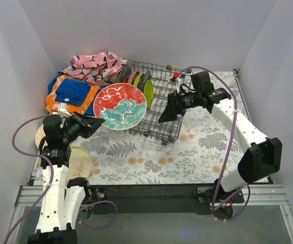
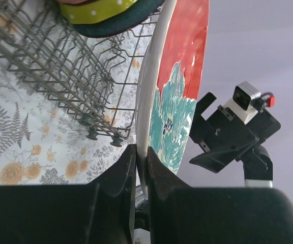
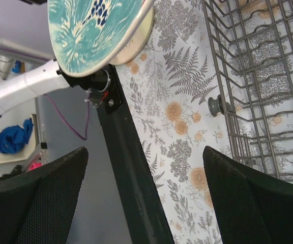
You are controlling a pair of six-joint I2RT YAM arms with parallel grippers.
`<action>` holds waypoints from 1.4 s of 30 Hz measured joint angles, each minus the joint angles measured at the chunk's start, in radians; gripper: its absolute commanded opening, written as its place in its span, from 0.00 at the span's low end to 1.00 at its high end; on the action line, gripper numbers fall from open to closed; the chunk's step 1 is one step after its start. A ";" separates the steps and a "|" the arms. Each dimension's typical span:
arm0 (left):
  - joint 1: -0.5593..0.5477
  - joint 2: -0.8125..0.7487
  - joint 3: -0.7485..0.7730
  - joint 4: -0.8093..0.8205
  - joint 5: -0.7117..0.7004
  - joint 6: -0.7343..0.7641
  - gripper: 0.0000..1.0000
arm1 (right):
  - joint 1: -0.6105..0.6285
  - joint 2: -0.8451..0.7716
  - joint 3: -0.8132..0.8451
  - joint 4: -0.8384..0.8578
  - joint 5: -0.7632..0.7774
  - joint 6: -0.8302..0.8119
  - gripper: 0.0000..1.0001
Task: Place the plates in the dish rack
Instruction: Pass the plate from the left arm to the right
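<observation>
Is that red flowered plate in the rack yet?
Out: left pincer grips the red flowered plate by its rim, beside the dish rack.

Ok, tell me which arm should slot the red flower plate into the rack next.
Left. The left gripper is shut on the red flower plate, holding it by the rim in the air, clear of the dish rack. The right gripper hangs open and empty by the rack's right side.

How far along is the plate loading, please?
Several plates already stand in the dish rack. The left pincer grips the red flowered plate beside the rack. Two pale plates lie by the left arm; the right pincer hangs open.
</observation>
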 measured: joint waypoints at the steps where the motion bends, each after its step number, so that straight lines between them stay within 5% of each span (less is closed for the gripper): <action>1: -0.006 0.000 -0.005 0.024 0.008 -0.002 0.00 | 0.000 0.000 0.000 0.014 0.000 0.033 0.98; 6: -0.098 0.026 -0.014 0.101 0.019 -0.007 0.00 | -0.009 0.000 0.000 0.062 -0.008 0.139 0.98; 10: -0.274 0.080 -0.019 0.155 -0.047 -0.011 0.00 | -0.023 0.001 0.000 0.086 -0.016 0.190 0.98; 15: -0.462 0.187 -0.019 0.210 -0.104 -0.006 0.00 | -0.046 0.003 -0.001 0.096 -0.011 0.232 0.87; 18: -0.509 0.238 -0.017 0.252 -0.129 -0.005 0.00 | -0.074 0.003 -0.024 0.108 -0.007 0.254 0.71; 25: -0.541 0.294 -0.004 0.311 -0.154 0.008 0.00 | -0.159 0.002 -0.089 0.127 -0.029 0.294 0.09; 27: -0.544 0.303 -0.003 0.325 -0.154 0.013 0.00 | -0.174 0.001 -0.101 0.139 -0.044 0.306 0.01; 33: -0.548 0.344 -0.003 0.386 -0.133 -0.005 0.50 | -0.201 -0.006 -0.134 0.183 -0.074 0.322 0.01; 42: -0.587 0.397 0.031 0.441 -0.128 -0.021 0.53 | -0.235 -0.028 -0.176 0.246 -0.105 0.295 0.01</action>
